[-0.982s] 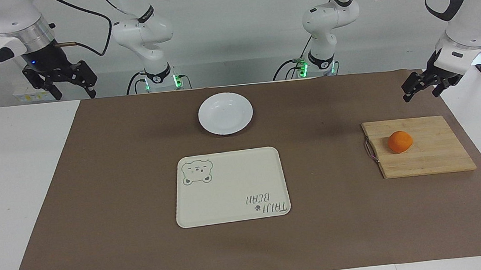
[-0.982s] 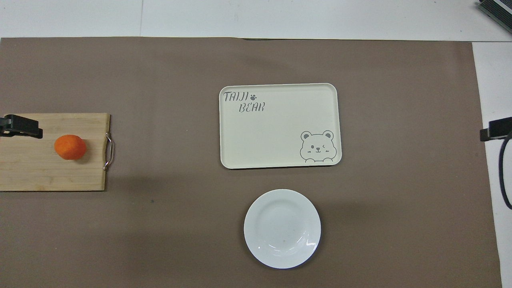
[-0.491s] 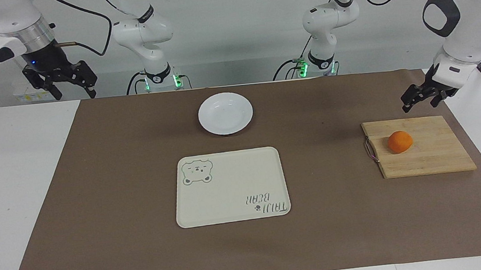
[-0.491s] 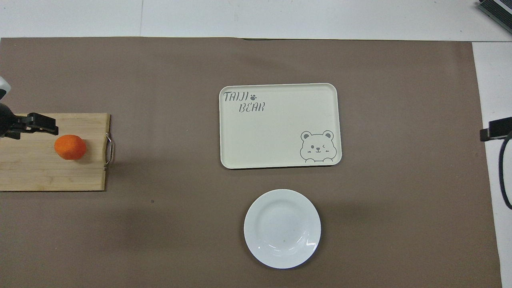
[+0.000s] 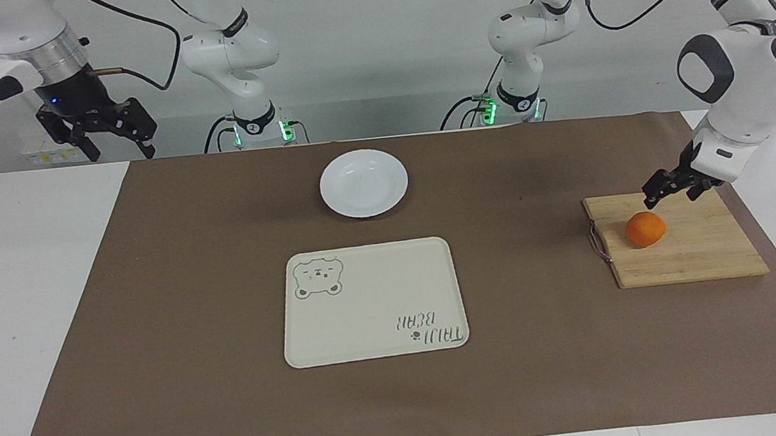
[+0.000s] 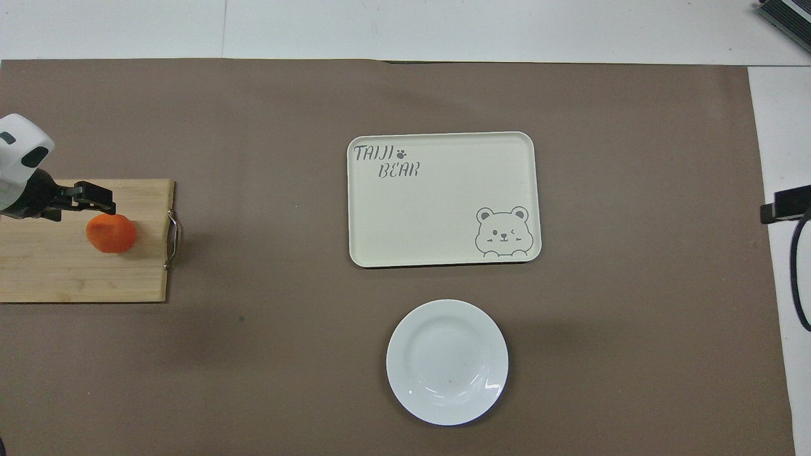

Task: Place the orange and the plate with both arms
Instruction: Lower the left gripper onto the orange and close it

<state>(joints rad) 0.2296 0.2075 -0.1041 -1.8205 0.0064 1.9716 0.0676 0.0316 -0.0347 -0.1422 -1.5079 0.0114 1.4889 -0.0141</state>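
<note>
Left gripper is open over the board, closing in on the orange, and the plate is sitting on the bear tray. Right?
Not quite. The plate is not on the tray: it lies on the brown mat, apart from the tray and nearer to the robots, as the overhead view shows. The rest holds: the left gripper is open over the board, close to the orange.

Cutting board (image 6: 38, 278) cut by overhead edge; right gripper (image 6: 784, 204) mostly cropped

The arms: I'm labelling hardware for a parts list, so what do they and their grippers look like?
Both arms are glossy white jointed tubes with grey-black joint patches and black cables. The left gripper is black and two-fingered. The right gripper is black too, under a silver wrist ring.
</note>
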